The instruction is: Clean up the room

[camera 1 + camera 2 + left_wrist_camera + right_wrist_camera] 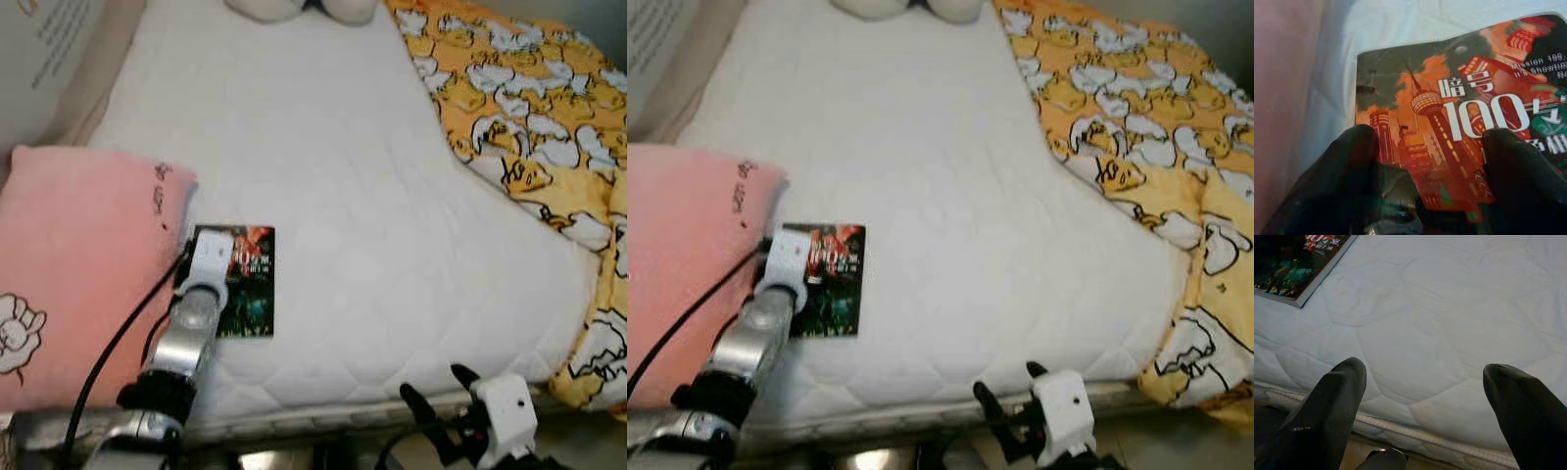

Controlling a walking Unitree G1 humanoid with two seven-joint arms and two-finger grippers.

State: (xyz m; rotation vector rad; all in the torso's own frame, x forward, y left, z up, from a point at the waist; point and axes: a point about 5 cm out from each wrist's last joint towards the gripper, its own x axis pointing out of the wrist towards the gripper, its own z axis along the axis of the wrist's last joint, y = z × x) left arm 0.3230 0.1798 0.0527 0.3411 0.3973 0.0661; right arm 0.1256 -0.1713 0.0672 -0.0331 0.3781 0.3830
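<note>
A book (252, 286) with a dark red and green cover lies flat on the white mattress (323, 166), close to the pink pillow. My left gripper (1430, 142) is down on the book's far left part, its white wrist (210, 255) covering part of the cover. In the left wrist view its two black fingers (1354, 147) are spread apart and rest on the cover, so it is open. My right gripper (433, 388) hovers at the mattress's front edge, open, with nothing between its fingers (1344, 382). The book's corner (1300, 264) lies well off to its side.
A pink pillow (78, 264) lies on the left of the bed, close to the book's side. A yellow cartoon-print blanket (529, 108) is bunched along the right and hangs over the corner. A white plush toy (294, 6) sits at the bed's far end.
</note>
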